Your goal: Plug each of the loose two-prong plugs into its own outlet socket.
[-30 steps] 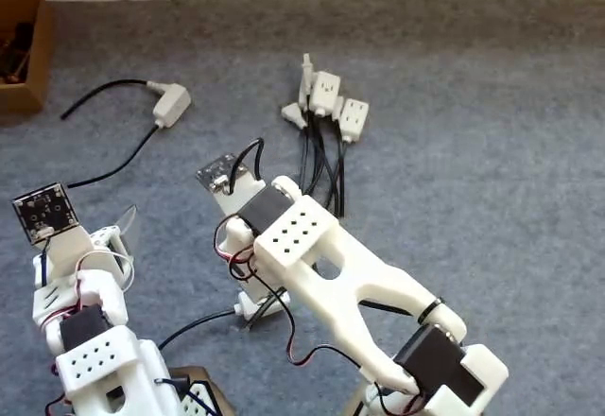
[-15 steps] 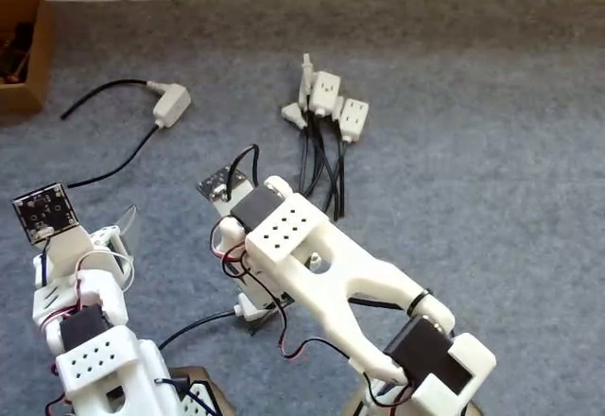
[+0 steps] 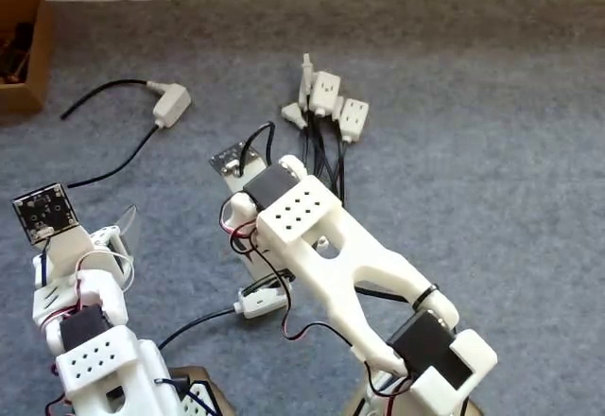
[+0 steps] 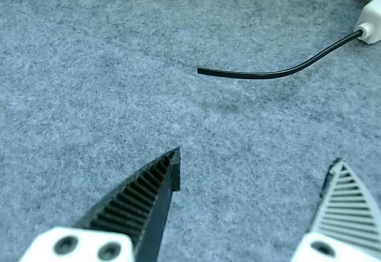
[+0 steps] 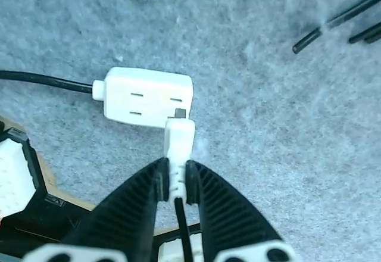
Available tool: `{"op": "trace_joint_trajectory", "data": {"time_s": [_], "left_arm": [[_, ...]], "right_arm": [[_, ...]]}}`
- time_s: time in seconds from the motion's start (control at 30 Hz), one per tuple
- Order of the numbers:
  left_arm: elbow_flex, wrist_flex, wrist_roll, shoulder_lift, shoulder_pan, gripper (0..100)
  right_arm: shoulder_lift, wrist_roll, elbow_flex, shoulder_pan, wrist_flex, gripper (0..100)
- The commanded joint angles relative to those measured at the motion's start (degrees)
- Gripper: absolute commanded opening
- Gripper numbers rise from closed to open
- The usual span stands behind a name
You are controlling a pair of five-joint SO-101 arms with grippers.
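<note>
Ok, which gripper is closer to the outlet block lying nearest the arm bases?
Right. The right gripper holds a plug whose tip is at the outlet block's edge. The left gripper hangs open over bare carpet near a loose cord end, apart from the block.

Robotics lab or hobby test bench. Evidence: grey carpet (image 3: 492, 104) spread flat beneath and ahead of jaws of left gripper (image 4: 257, 158) and right gripper (image 5: 175, 165); white printed arm (image 3: 350, 274) behind right jaws, red and black wires exposed; bare camera board (image 3: 45, 213) behind left jaws. Practice props: socket (image 5: 149, 95) on black cord just beyond right jaws, plug (image 5: 178, 137) pinched between them; cut cord end (image 4: 199, 70) well ahead of left jaws. Cardboard box (image 3: 24, 52) far beyond left jaws, at carpet edge.
</note>
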Motion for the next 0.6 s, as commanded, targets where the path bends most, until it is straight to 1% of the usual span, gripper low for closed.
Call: {"op": "trace_joint_trajectory", "data": {"time_s": [0.0,0.23,0.43,0.57], "left_arm": [[-0.3,-1.0,0.5,-0.5,0.7,37],[-0.3,-1.0,0.5,-0.5,0.7,37],[-0.3,-1.0,0.5,-0.5,0.6,37],[-0.3,-1.0,0.5,-0.5,0.6,37]], "right_arm": [[-0.7,0.3,-2.9,0.4,0.5,0.9],[-0.3,0.3,-2.6,0.4,-1.1,0.9],[-0.7,0.3,4.0,-0.1,-6.3,0.8],[-0.7,0.3,5.1,-0.2,-6.6,0.7]]}}
